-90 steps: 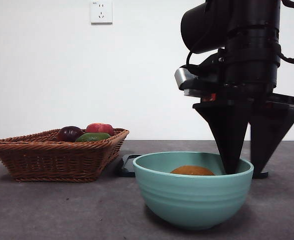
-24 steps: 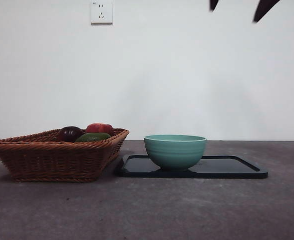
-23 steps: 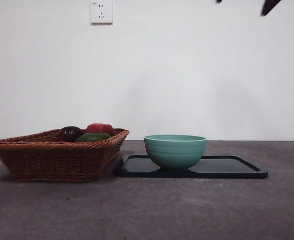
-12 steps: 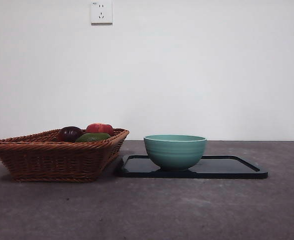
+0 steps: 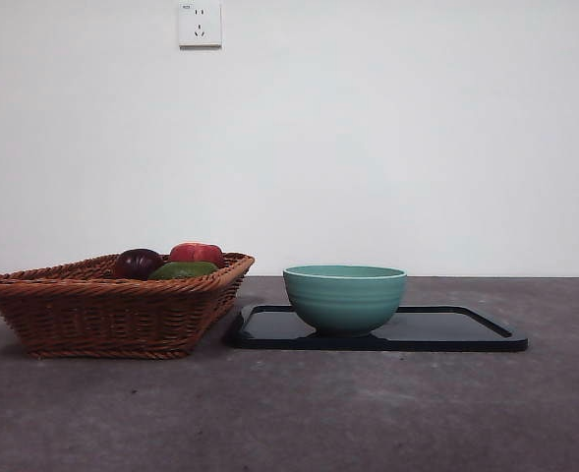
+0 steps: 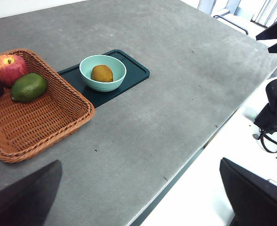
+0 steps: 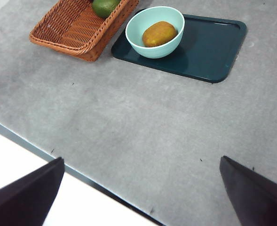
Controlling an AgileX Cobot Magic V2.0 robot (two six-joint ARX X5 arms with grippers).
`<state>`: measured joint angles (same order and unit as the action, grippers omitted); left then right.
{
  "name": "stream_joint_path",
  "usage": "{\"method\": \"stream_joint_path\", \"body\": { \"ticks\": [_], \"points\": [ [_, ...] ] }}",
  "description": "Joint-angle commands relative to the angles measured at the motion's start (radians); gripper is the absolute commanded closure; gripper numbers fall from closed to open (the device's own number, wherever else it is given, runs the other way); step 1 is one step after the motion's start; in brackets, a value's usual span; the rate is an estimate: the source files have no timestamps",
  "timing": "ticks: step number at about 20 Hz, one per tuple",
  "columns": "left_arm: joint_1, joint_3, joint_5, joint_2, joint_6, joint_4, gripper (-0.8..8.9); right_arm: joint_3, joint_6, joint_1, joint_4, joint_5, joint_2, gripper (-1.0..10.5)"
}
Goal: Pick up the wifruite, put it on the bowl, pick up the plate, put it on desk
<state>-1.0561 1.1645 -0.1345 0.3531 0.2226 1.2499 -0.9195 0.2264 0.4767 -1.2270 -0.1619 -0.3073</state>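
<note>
The orange-brown wifruite [image 6: 102,73] lies inside the mint-green bowl [image 6: 100,86]; it also shows in the right wrist view [image 7: 159,33]. In the front view the bowl [image 5: 345,297] hides it. The bowl [image 7: 150,51] stands on the left part of the dark plate [image 5: 446,329] [image 6: 133,70] [image 7: 209,47], which lies on the grey desk [image 5: 368,413]. My left gripper [image 6: 139,162] and right gripper [image 7: 142,158] are both open and empty, high above the desk's near side, far from the bowl. Neither shows in the front view.
A brown wicker basket [image 5: 102,305] [image 6: 35,113] [image 7: 72,28] sits left of the plate, touching it, with a purple fruit [image 5: 137,263], a red apple [image 5: 197,253] and a green fruit [image 5: 183,269]. The desk's front edge [image 7: 82,179] runs below both grippers.
The gripper that stood at the bowl 3.7 s ago has risen; its black tips left the front view's top right. The bowl, then nearer the camera, now stands on the plate.
</note>
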Motion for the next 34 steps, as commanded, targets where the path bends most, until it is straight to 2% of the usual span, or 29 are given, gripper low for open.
{"method": "stream_joint_path", "body": {
  "ticks": [1,5,8,13,23,28,32,34],
  "points": [
    [-0.011,0.017,-0.005,-0.001,-0.008,-0.011,2.51,0.007,0.014,0.005,0.023,-0.003,0.01,4.0],
    [-0.011,0.017,-0.005,-0.001,0.005,-0.013,2.51,0.007,0.014,0.005,0.041,-0.008,0.01,4.0],
    [-0.011,0.017,-0.005,0.005,0.022,-0.013,2.51,0.007,0.022,0.005,0.083,-0.042,0.01,4.0],
    [-0.011,0.017,-0.005,0.108,0.06,-0.034,2.51,0.007,0.025,0.005,0.09,-0.048,0.01,4.0],
    [-0.01,0.019,-0.004,0.523,0.146,-0.318,2.51,0.007,0.028,0.005,0.101,-0.048,0.01,4.0],
    [0.012,0.021,0.019,0.734,0.226,-0.414,2.51,0.007,0.028,0.005,0.106,-0.048,0.01,4.0],
    [0.088,0.085,0.137,0.906,0.235,-0.377,2.51,0.007,0.028,0.005,0.119,-0.048,0.01,4.0],
    [0.122,0.15,0.145,0.996,0.214,-0.338,2.51,0.007,0.028,0.005,0.13,-0.048,0.01,4.0]
  ]
}}
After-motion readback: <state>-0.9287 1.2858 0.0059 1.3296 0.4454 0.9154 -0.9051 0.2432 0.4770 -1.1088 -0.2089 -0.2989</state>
